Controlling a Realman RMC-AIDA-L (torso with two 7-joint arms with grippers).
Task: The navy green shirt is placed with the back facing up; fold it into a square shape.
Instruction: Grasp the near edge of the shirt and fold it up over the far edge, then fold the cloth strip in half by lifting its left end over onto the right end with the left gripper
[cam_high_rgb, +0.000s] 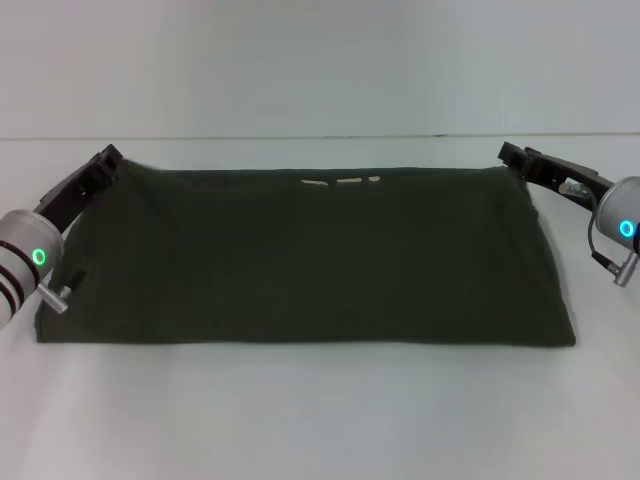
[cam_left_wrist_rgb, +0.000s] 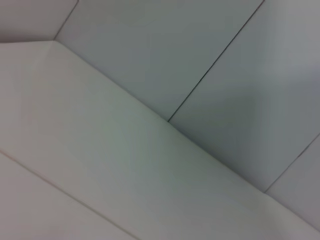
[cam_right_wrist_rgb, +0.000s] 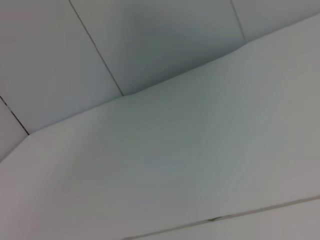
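The large dark olive-green soft-fabric shirt (cam_high_rgb: 300, 260) is seen spread wide across the white desk (cam_high_rgb: 320, 410), stretched between the two hands. Its near edge rests flat on the desk, while its far edge is drawn taut in a straight line from one hand to the other. A few small cream marks are visible at the middle of that far edge.

The left hand (cam_high_rgb: 107, 160) is positioned at the far left corner of the shirt, and it is opening to let go of the cloth. The right hand (cam_high_rgb: 513, 157) is positioned at the far right corner, likewise opening to let go of the cloth. From each hand the fabric slopes outward and down toward the near corners.

In both wrist views only pale flat surfaces and thin dark seams are recorded; neither shirt nor fingers are shown there.
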